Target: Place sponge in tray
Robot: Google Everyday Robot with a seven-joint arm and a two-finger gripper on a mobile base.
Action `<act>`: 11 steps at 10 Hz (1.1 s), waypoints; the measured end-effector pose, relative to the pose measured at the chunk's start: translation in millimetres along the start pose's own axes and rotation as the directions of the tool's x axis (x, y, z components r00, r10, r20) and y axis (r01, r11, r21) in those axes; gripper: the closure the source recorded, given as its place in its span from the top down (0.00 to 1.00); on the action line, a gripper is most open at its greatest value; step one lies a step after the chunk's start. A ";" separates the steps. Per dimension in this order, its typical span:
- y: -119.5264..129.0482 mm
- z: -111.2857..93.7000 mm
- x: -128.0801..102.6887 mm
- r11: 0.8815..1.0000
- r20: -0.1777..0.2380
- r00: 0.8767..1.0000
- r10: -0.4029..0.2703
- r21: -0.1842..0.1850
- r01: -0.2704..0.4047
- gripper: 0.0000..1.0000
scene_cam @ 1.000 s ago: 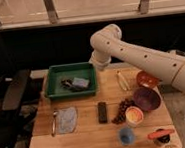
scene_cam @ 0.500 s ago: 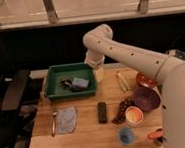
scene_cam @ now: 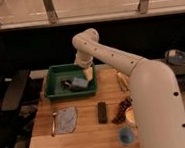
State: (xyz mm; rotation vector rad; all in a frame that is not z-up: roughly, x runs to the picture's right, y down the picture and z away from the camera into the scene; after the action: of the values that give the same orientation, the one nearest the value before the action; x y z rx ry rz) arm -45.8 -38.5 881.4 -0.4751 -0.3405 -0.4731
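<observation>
The green tray [scene_cam: 54, 83] stands at the back left of the wooden table. The light-blue sponge [scene_cam: 79, 83] lies inside it, right of centre, next to a dark object [scene_cam: 67, 84]. My gripper [scene_cam: 86, 69] hangs from the white arm over the tray's back right corner, just above and behind the sponge. It holds nothing that I can see.
A blue-grey cloth [scene_cam: 66, 119] and a utensil [scene_cam: 54, 124] lie at the front left. A black bar [scene_cam: 102, 112], dark grapes [scene_cam: 121, 110], a small blue cup [scene_cam: 125, 134] and a banana [scene_cam: 122, 80] sit mid-table. My white forearm [scene_cam: 154, 96] covers the table's right side. A black chair [scene_cam: 12, 92] stands at the left.
The arm has swung left and its forearm now hides the right side of the table. The gripper has moved down over the tray's back right corner. The sponge stays in the tray.
</observation>
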 end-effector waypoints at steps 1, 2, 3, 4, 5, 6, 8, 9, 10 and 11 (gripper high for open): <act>-4.1 13.3 -4.4 1.000 0.020 1.000 -0.020 0.019 0.020 0.80; -9.4 23.1 -9.2 0.999 0.046 0.998 -0.036 0.041 0.034 0.80; -13.8 31.6 -12.6 0.997 0.078 0.996 -0.052 0.059 0.047 0.80; -15.8 39.3 -13.1 0.996 0.099 0.993 -0.067 0.072 0.060 0.80; -15.1 48.5 -10.2 0.994 0.112 0.990 -0.081 0.080 0.072 0.80; -15.2 56.9 -11.2 0.993 0.115 0.988 -0.098 0.079 0.089 0.80; -14.0 74.5 -10.6 0.991 0.111 0.986 -0.124 0.062 0.118 0.80; -11.8 79.4 -6.4 0.991 0.107 0.986 -0.129 0.052 0.124 0.80; -9.8 82.7 -3.5 0.990 0.107 0.985 -0.137 0.049 0.132 0.80; -7.6 86.0 -1.0 0.989 0.111 0.983 -0.147 0.050 0.142 0.80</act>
State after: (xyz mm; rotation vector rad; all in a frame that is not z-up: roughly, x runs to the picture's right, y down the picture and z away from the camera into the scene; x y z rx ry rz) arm -67.9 -0.4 955.7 -0.4397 -0.4966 -0.5803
